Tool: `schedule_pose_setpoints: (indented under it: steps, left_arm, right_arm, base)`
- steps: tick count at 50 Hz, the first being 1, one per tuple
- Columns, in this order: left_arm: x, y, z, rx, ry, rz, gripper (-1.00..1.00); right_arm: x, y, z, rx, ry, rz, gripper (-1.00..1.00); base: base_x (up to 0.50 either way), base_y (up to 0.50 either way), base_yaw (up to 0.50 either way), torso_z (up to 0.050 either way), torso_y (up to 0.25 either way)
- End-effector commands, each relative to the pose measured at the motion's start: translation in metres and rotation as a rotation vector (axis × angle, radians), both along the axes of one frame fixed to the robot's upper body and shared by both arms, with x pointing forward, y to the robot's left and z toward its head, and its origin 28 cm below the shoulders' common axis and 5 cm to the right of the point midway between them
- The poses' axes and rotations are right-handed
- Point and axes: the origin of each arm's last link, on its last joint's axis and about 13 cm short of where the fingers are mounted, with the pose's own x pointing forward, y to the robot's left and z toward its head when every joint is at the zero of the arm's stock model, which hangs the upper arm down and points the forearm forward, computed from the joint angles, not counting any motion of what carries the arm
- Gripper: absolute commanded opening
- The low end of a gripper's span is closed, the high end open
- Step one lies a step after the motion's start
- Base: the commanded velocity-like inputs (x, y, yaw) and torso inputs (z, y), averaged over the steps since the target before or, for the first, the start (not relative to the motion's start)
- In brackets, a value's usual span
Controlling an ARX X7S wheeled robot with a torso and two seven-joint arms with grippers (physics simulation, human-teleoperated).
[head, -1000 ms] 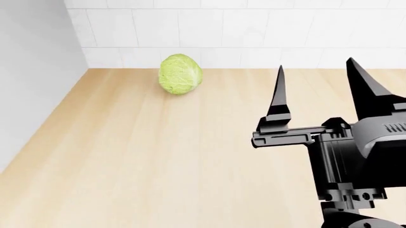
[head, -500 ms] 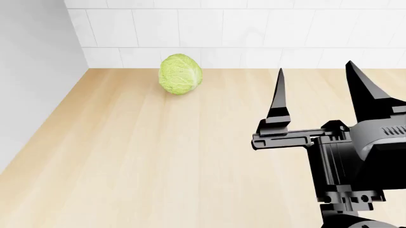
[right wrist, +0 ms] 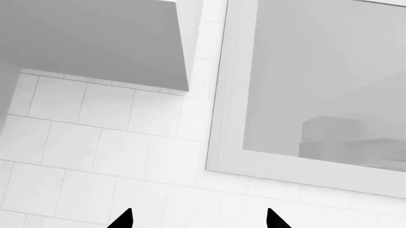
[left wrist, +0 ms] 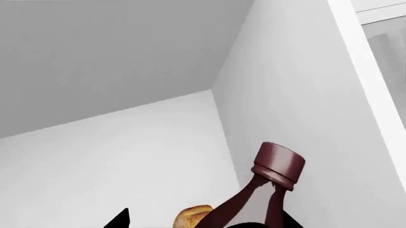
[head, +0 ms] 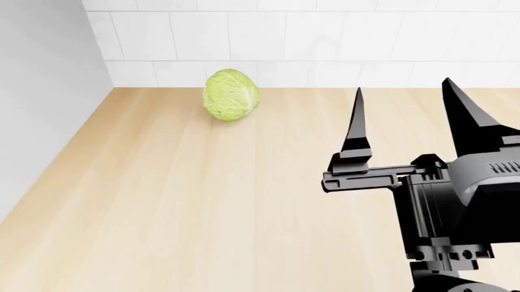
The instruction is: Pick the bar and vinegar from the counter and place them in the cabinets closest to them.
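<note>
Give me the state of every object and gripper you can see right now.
vinegar: tilted between the left gripper's fingers, inside a white cabinet, cap on.
left gripper: shut on the vinegar.
right gripper: open, empty, above the counter.
cabbage: resting on the counter by the tiled wall.

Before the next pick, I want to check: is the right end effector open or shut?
Open. In the head view the right end effector shows its two black fingers standing apart, nothing between them.

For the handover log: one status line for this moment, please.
left tool: holding vinegar | right tool: open, empty, above counter | bar: unseen
</note>
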Motion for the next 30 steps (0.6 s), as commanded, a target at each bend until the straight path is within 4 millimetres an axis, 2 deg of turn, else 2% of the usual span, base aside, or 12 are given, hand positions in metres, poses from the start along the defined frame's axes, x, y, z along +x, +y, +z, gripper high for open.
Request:
schedule_pose_setpoints:
  steps: [1, 30]
  left_arm:
    - [0.0, 0.005, 0.001, -0.018, 0.007, 0.008, 1.0]
    - [-0.003, 0.024, 0.013, -0.083, -0.084, 0.132, 1.0]
  right_arm:
    - [0.001, 0.0, -0.001, 0.002, 0.002, 0.002, 1.0]
    - [0.005, 0.002, 0.0, 0.003, 0.008, 0.013, 1.0]
  base:
    - [0.0, 0.0, 0.0, 0.0, 0.0]
    - [0.0, 0.0, 0.0, 0.0, 0.0]
